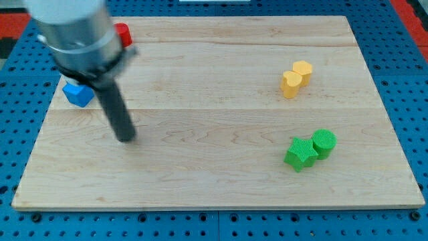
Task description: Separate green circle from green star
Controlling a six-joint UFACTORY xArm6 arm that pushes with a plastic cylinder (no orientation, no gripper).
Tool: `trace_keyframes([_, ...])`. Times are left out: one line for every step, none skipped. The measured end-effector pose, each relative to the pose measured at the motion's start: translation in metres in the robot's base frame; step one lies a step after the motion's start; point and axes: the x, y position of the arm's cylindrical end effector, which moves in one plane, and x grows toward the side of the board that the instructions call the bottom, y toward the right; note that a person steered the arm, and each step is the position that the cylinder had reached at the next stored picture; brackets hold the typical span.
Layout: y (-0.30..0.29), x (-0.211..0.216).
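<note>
Resting on the wooden surface (200,120) at the view's left, my tip (126,138) is well apart from both green blocks. No jaws here, just a rod. Green star (299,153) and green circle (324,142) touch, lower right, circle on the star's right. Two yellow blocks (296,78) touch, upper right. Blue block (78,93) and red block (122,34) sit near the arm, upper left.

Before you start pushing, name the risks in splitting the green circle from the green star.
1. The green cylinder-shaped circle block touches the green star block, so a push may drag both together.
2. The pair sits near the wooden board's right edge; pushing rightward could slide one off.
3. My tip is far left of them.
</note>
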Motion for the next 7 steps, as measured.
trace_keyframes([0.092,0.054])
trace_keyframes([0.172,0.076])
trace_keyframes([0.219,0.095])
trace_keyframes([0.27,0.085])
trace_keyframes([0.301,0.052])
trace_keyframes([0.281,0.002])
trace_keyframes([0.265,-0.057])
